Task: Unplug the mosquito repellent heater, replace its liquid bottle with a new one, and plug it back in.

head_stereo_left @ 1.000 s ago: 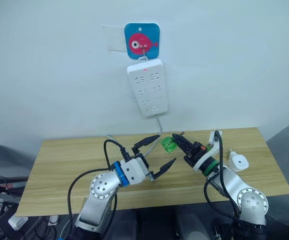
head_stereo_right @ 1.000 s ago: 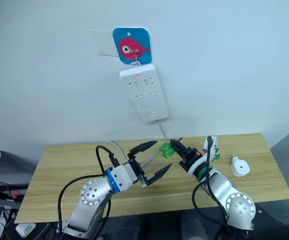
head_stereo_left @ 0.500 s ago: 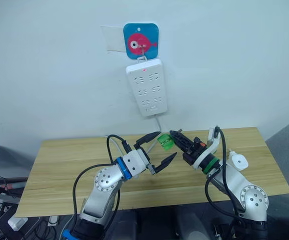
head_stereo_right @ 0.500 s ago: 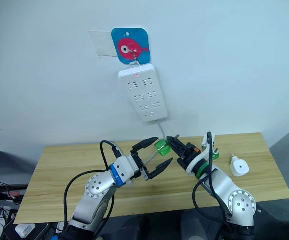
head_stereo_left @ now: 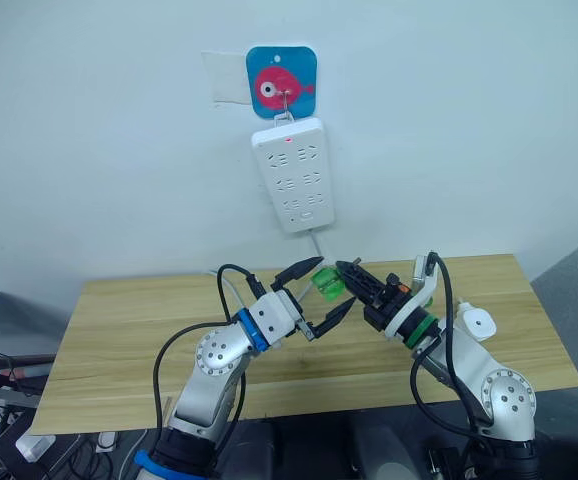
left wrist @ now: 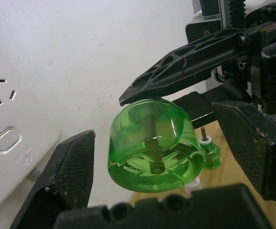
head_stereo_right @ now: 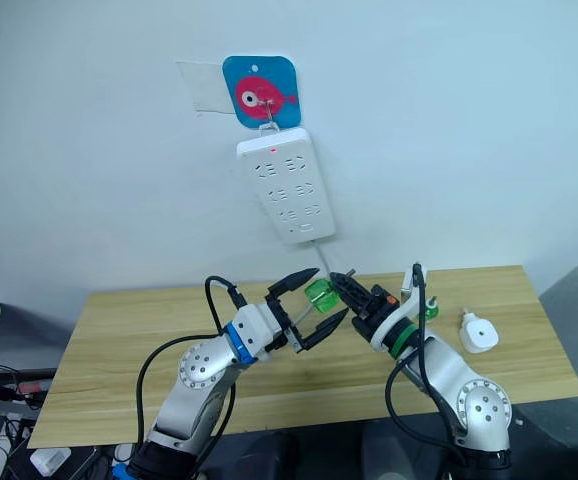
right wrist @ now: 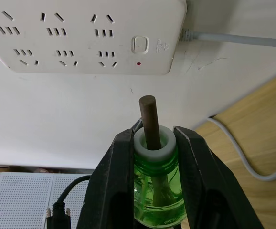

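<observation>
The right gripper point(right wrist: 150, 157) is clamping the green liquid bottle point(left wrist: 150, 145) by its neck, base pointing between the left gripper's point(head_stereo_left: 314, 297) spread fingers, below the power strip point(head_stereo_left: 296, 172).

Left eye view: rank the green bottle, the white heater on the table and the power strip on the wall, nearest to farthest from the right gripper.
1. Green bottle, clamped in the right gripper itself.
2. Power strip, up on the wall.
3. Heater, on the table by the right arm.
</observation>
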